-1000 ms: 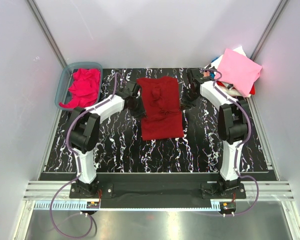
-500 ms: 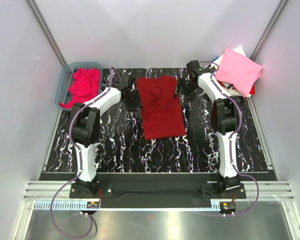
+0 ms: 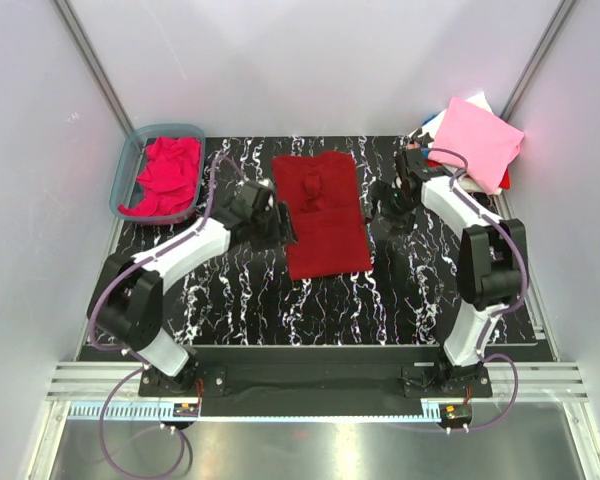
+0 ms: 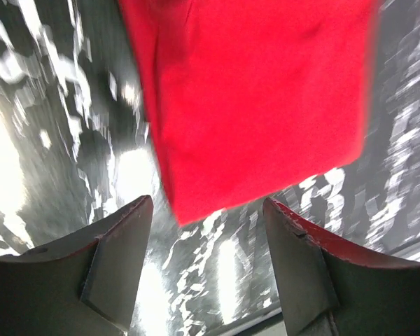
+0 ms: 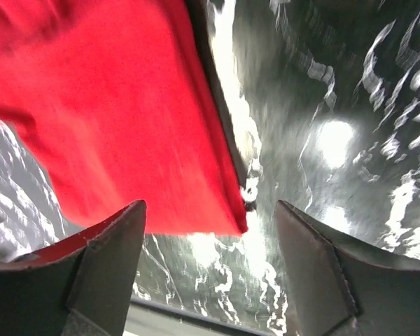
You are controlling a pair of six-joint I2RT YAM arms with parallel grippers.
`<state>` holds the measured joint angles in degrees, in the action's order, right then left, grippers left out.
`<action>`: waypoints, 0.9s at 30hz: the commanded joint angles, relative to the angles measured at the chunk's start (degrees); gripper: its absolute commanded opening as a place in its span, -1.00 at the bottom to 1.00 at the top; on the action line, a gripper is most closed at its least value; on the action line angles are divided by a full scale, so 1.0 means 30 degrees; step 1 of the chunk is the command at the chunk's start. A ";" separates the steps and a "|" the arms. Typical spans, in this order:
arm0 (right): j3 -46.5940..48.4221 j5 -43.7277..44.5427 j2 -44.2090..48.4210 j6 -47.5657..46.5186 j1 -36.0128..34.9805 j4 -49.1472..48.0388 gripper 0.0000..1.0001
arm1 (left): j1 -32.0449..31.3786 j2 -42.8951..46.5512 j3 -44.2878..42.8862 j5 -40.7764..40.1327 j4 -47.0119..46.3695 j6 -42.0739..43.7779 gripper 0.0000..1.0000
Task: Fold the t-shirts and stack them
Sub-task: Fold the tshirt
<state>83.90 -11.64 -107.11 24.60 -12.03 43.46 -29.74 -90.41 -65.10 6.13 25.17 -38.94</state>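
A dark crimson t-shirt (image 3: 321, 216) lies folded into a long strip in the middle of the black marbled table (image 3: 230, 300). My left gripper (image 3: 279, 226) stands open at the strip's left edge, holding nothing. In the left wrist view the crimson cloth (image 4: 259, 98) ends just ahead of the left gripper (image 4: 206, 204). My right gripper (image 3: 388, 203) is open just off the right edge, also empty. The right wrist view shows the shirt's corner (image 5: 126, 112) ahead of the right gripper (image 5: 210, 206). A magenta t-shirt (image 3: 166, 174) lies crumpled in the tub.
The translucent blue-grey tub (image 3: 126, 176) sits at the back left corner. A stack of folded shirts with a pale pink one on top (image 3: 477, 141) stands at the back right, close behind the right arm. White walls enclose the table on three sides.
Both grippers have opened and let go of the crimson shirt, then drawn back toward the near side. The shirt now lies flatter on the table.
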 commanded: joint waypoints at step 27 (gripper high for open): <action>-0.8718 -0.5114 0.1631 0.0589 -0.0003 -0.6050 -0.30 | -0.2246 -0.0624 0.6905 0.0096 -0.6954 -0.2929 0.20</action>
<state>57.93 -26.63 -103.15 26.59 -12.03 26.79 -36.12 -91.29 -45.10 7.68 7.20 -47.24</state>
